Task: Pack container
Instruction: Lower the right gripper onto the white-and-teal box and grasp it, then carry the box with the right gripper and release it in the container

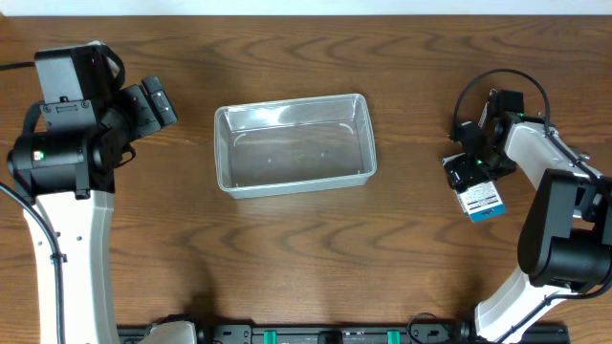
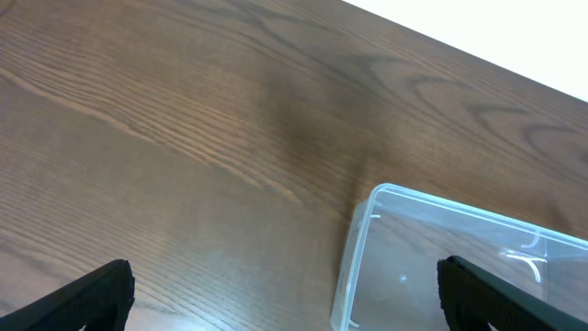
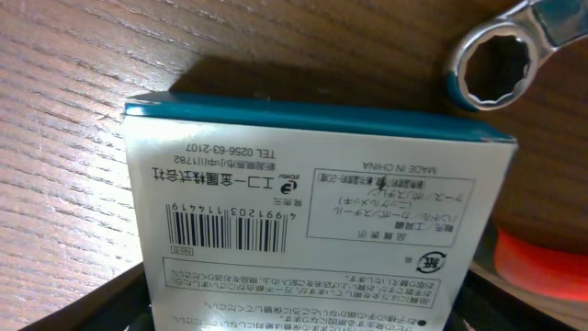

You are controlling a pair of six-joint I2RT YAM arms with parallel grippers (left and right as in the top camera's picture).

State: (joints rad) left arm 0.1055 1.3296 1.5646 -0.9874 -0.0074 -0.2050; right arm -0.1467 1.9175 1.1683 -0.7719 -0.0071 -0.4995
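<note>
Container empty, set mid counter, betw. arms.
Judged light, thin, flexy, slick plastic; best taken at a short-wall rim. L claw released; R claw clenched on box.

Overhead straight down; left wrist low and oblique, container in both; right wrist tight on box.

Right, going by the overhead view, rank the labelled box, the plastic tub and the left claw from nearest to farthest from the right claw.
From the right claw:
1. The labelled box, right at the claw, on the right side.
2. The plastic tub, in the middle, well to the claw's left.
3. The left claw, far left, beyond the tub.
</note>
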